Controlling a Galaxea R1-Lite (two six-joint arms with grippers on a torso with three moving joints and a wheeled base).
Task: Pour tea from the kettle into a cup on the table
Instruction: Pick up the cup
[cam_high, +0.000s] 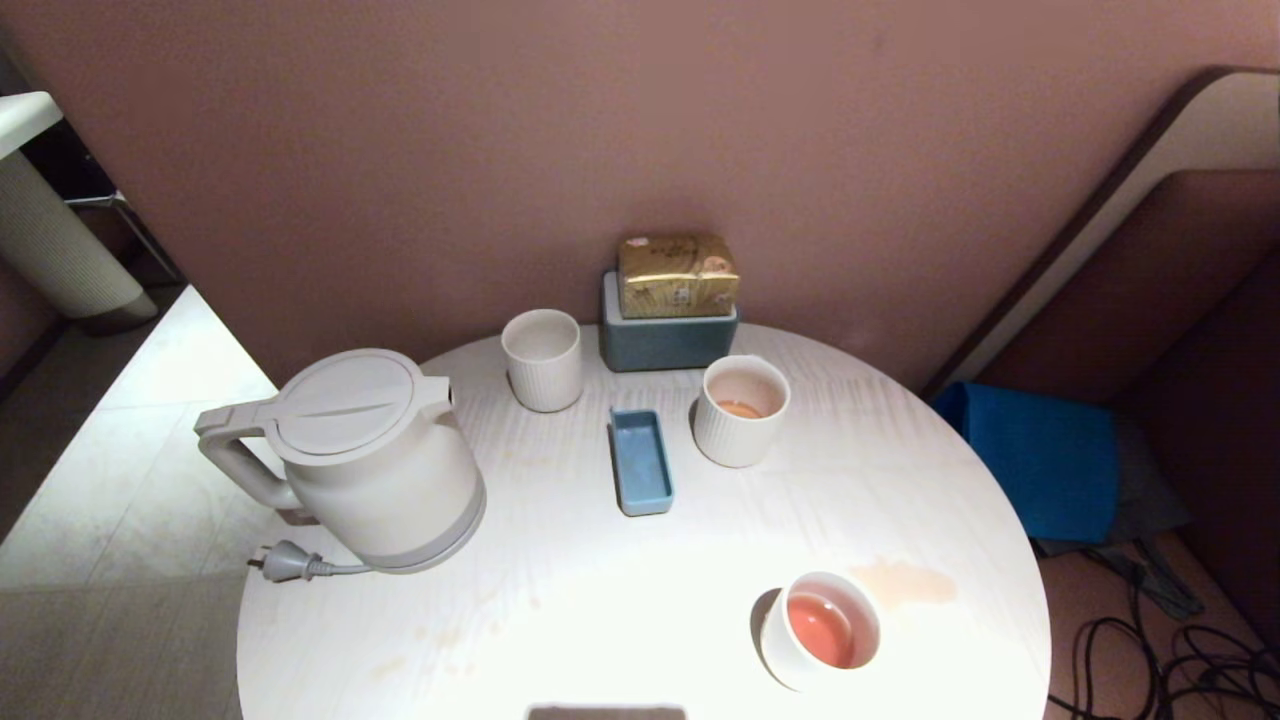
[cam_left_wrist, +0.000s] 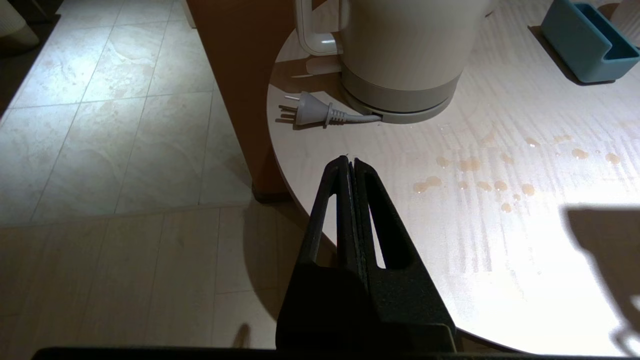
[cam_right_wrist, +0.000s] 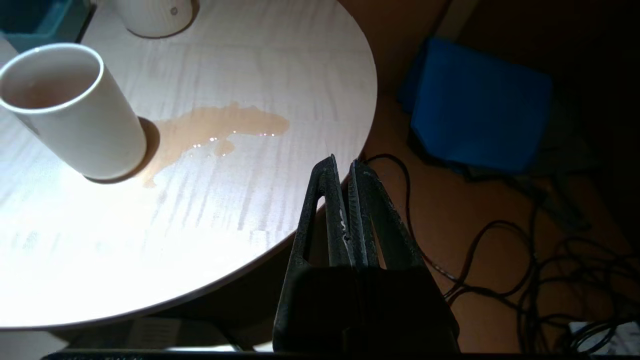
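Table (cam_high: 560, 610): round, white, stained.
Kettle (cam_high: 375, 460): cream-white, lid on, upright at the table's left edge, handle out over the rim; its grey plug (cam_left_wrist: 310, 110) lies loose beside the base.
Cup (cam_high: 741, 411): ribbed, toward the back edge, right of centre, a little tea (cam_high: 740, 409) inside.
Smooth cup (cam_high: 820, 630): near front-right edge, holding pink liquid; spill (cam_right_wrist: 220, 127) beside it.
Left gripper (cam_left_wrist: 350, 161): fingers pressed together, empty, over front-left rim.
Right gripper (cam_right_wrist: 342, 162): narrow, empty, at the front-right rim.
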